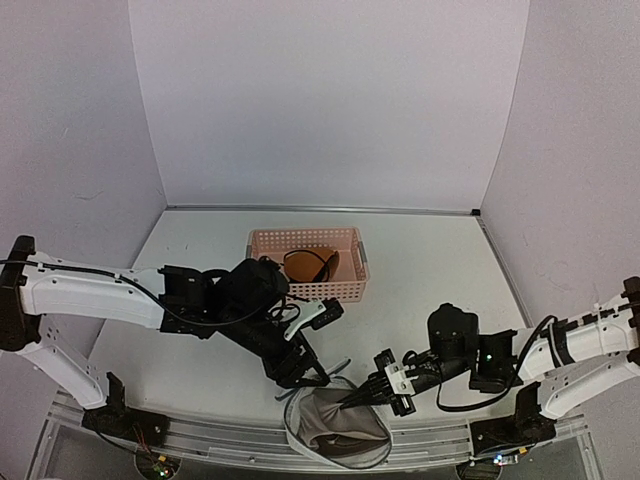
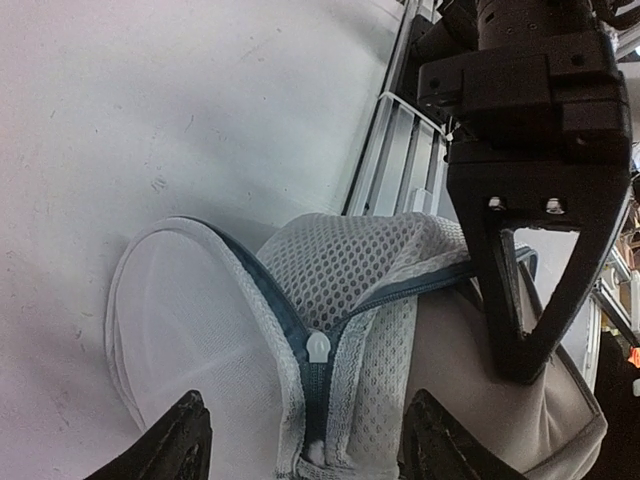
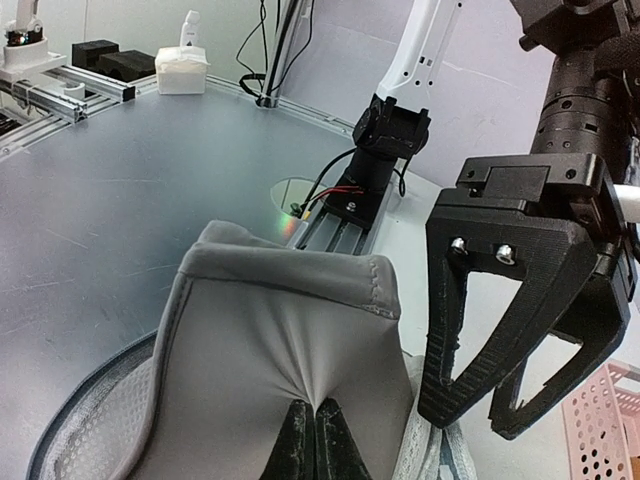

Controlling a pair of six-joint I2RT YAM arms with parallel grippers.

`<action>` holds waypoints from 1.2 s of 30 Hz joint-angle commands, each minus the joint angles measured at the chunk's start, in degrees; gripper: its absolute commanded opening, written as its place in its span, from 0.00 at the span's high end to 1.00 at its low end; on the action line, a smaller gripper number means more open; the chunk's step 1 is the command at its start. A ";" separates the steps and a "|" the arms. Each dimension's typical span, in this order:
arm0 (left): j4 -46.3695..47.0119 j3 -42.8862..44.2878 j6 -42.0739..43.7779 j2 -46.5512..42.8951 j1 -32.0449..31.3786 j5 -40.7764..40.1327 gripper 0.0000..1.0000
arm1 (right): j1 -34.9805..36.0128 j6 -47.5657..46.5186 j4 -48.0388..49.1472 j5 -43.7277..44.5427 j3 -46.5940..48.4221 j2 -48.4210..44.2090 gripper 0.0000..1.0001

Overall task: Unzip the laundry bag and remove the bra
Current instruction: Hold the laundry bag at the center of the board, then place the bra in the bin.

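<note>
The white mesh laundry bag [image 1: 300, 428] lies at the table's near edge with its dark grey zip open. A grey-beige bra [image 1: 335, 422] shows inside it. My right gripper [image 1: 352, 401] is shut on a fold of the bra [image 3: 280, 340], fingers [image 3: 297, 445] pinching the fabric above the mesh [image 3: 90, 440]. My left gripper [image 1: 305, 373] is open, and its fingertips [image 2: 185, 440] straddle the bag's zip end [image 2: 315, 400] below the white slider [image 2: 318, 347], holding nothing. The lid [image 2: 190, 330] lies flat to the left.
A pink lattice basket [image 1: 350, 290] with a dark orange item [image 1: 310, 265] stands behind the bag. The aluminium rail [image 1: 200, 432] runs along the near edge. The two grippers are close together over the bag.
</note>
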 commanded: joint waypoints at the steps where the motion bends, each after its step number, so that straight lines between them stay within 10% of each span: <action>1: -0.85 0.30 -0.12 1.87 0.54 -0.17 0.35 | -0.32 -0.90 -0.20 -1.14 2.82 -2.04 1.00; 8: -1.31 0.72 0.09 4.22 1.00 1.42 0.53 | -0.32 -0.99 -1.06 -0.88 2.52 -3.97 1.00; 16: -1.59 0.94 0.31 4.45 1.75 0.98 0.99 | -0.32 -1.64 -0.95 2.07 2.62 -6.11 1.00; 36: -2.28 1.75 -4.72 3.71 10.01 -11.77 1.00 | -0.39 -5.77 3.47 20.08 8.03 -11.42 1.00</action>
